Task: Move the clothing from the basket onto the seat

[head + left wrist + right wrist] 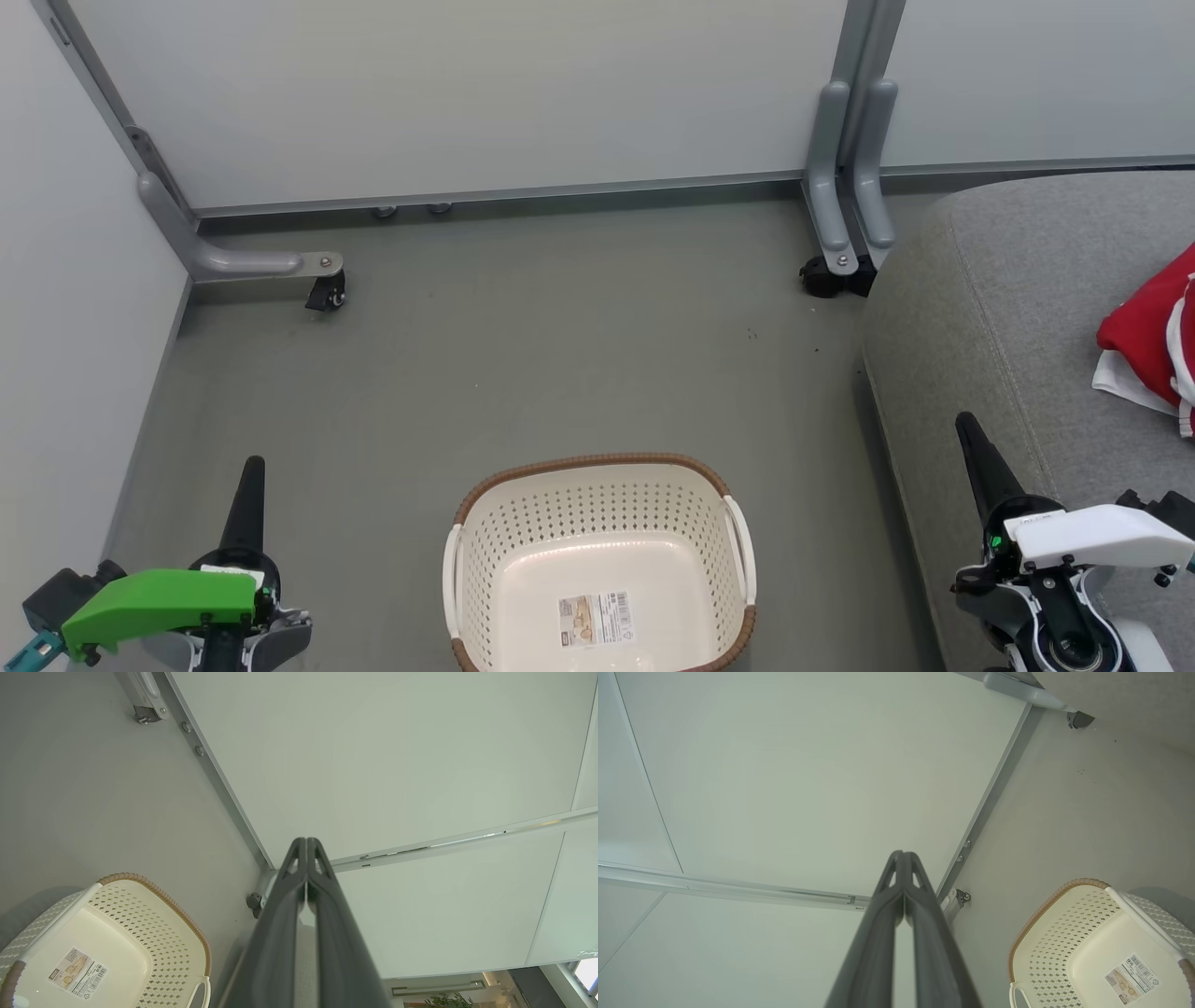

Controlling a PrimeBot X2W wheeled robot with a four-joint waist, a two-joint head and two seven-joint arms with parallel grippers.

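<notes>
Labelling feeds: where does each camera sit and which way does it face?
Head view: on the head, facing down at floor, basket and seat with clothing; left gripper and right gripper show.
Left wrist view: left wrist, facing along shut left gripper at partition wall.
Right wrist view: right wrist, along shut right gripper at partition wall.
Shared: all show the empty basket.

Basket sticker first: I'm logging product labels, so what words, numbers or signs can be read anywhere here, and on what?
Label sticker on the basket floor: barcode, print lines and a triangle sign, all too small to read.
Small print on the right arm's white cover: too blurred to read.
So no text can be quoted.
</notes>
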